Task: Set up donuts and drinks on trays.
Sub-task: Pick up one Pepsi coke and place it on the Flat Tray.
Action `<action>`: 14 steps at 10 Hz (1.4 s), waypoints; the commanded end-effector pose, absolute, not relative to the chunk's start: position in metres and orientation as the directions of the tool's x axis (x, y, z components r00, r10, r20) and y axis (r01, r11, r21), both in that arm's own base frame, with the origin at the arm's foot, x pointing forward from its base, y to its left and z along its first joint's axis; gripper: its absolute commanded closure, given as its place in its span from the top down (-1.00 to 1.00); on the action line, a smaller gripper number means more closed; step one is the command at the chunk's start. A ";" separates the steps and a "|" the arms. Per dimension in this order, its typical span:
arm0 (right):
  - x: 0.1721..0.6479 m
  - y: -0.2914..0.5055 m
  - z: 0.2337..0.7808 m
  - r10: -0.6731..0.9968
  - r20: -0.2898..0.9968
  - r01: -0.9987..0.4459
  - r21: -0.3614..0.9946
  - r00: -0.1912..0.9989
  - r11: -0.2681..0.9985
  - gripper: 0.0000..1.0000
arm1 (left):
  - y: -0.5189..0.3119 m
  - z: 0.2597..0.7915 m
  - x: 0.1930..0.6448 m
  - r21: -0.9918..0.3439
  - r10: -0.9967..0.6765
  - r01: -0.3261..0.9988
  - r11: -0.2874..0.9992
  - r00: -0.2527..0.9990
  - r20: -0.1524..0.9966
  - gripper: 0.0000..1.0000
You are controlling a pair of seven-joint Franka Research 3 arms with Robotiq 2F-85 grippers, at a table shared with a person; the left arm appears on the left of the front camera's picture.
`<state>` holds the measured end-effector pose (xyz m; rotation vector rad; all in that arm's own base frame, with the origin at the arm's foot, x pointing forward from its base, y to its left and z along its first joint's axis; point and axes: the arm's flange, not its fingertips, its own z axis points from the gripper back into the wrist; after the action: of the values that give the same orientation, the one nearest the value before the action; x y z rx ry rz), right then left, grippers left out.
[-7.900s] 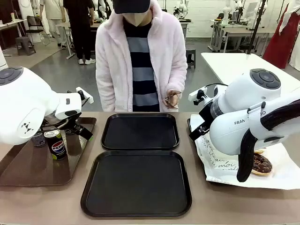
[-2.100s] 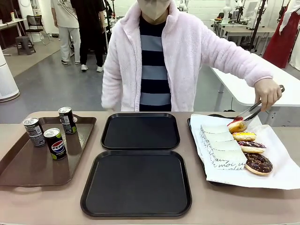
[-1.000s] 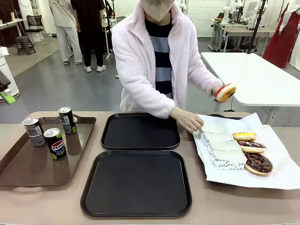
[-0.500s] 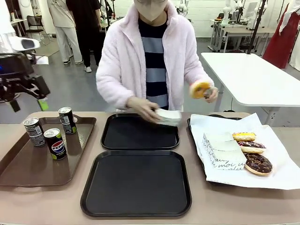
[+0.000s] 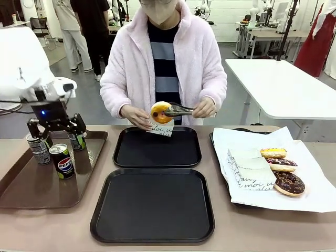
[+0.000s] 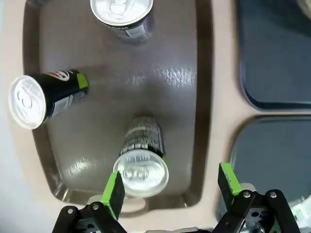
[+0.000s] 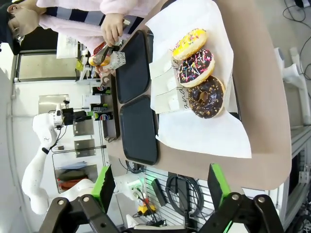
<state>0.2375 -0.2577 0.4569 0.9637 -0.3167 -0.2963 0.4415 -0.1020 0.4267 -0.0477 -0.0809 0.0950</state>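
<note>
Over brown tray [image 5: 31, 189], left tool [image 5: 55, 127] newly arrived, spread wide above cans [image 5: 64, 161].

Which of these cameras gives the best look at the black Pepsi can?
The front view: the Pepsi can stands upright on the brown tray, logo facing the camera. The left wrist view looks down on it, mostly its silver top and some side. In the right wrist view it is far off and tiny.
</note>
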 end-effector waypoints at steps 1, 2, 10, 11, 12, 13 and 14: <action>0.236 -0.258 0.457 -0.380 0.113 0.119 0.836 0.918 0.535 1.00 | -0.102 0.423 0.425 0.045 0.093 -0.100 0.994 0.985 0.143 1.00; 0.236 -0.258 0.457 -0.380 0.113 0.119 0.836 0.918 0.535 1.00 | -0.102 0.427 0.442 -0.051 0.097 -0.093 0.994 0.992 0.078 1.00; 0.236 -0.258 0.457 -0.380 0.113 0.119 0.836 0.918 0.535 1.00 | -0.100 0.424 0.440 -0.025 0.096 -0.094 0.995 0.991 0.092 1.00; 0.236 -0.258 0.457 -0.380 0.113 0.119 0.836 0.918 0.535 1.00 | -0.092 0.430 0.440 -0.016 0.059 -0.058 0.998 0.995 0.087 1.00; 0.236 -0.258 0.457 -0.380 0.113 0.119 0.836 0.918 0.535 1.00 | -0.088 0.432 0.434 -0.013 0.051 -0.050 0.999 0.996 0.080 1.00; 0.236 -0.258 0.457 -0.380 0.113 0.119 0.836 0.918 0.535 1.00 | -0.087 0.433 0.431 -0.011 0.049 -0.048 0.999 0.996 0.075 1.00; 0.236 -0.258 0.457 -0.380 0.113 0.119 0.836 0.918 0.535 1.00 | -0.087 0.434 0.433 -0.004 0.035 -0.035 0.999 0.997 0.071 1.00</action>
<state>0.2376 -0.2577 0.4569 0.9636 -0.3163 -0.2963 0.4362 -0.0902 0.4291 -0.0139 -0.0797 0.0602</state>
